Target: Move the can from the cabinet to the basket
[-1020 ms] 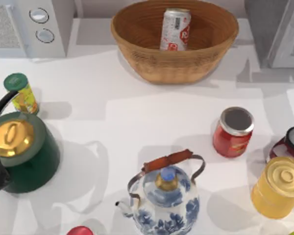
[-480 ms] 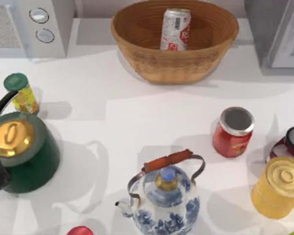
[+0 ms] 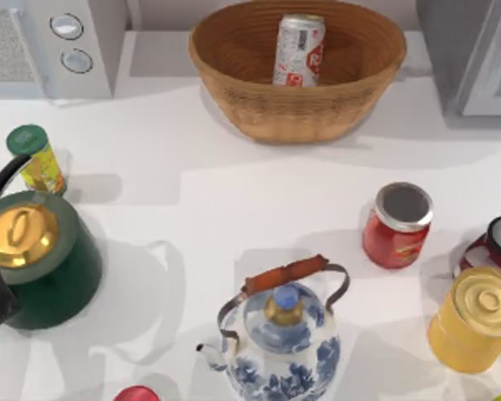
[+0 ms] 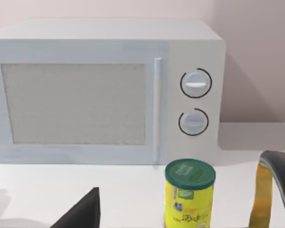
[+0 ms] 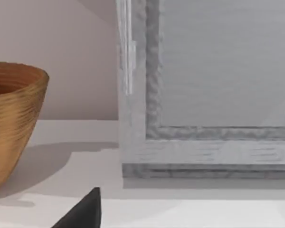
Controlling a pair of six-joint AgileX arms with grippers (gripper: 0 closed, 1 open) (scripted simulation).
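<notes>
At the far left of the surface (image 3: 234, 209), around ten o'clock, I log the white appliance (image 3: 58, 46) with two round knobs; below it the yellow canister (image 3: 36, 159) with green lid, then the green kettle (image 3: 37, 259) with a gold lid at eight o'clock. A dark tip of my left gripper (image 4: 83, 213) shows in the left wrist view; how far it is open I cannot tell. At six o'clock: the blue-and-white teapot (image 3: 280, 338). At twelve o'clock: the basket (image 3: 296, 71), with the can (image 3: 298, 50) standing upright inside it. At four o'clock: the red jar (image 3: 397, 225) with silver lid, then the yellow tin (image 3: 474, 319). At one o'clock, far right: the cabinet (image 3: 472, 54). My right gripper (image 5: 83, 213) shows one dark tip between basket and cabinet; its opening I cannot tell.
</notes>
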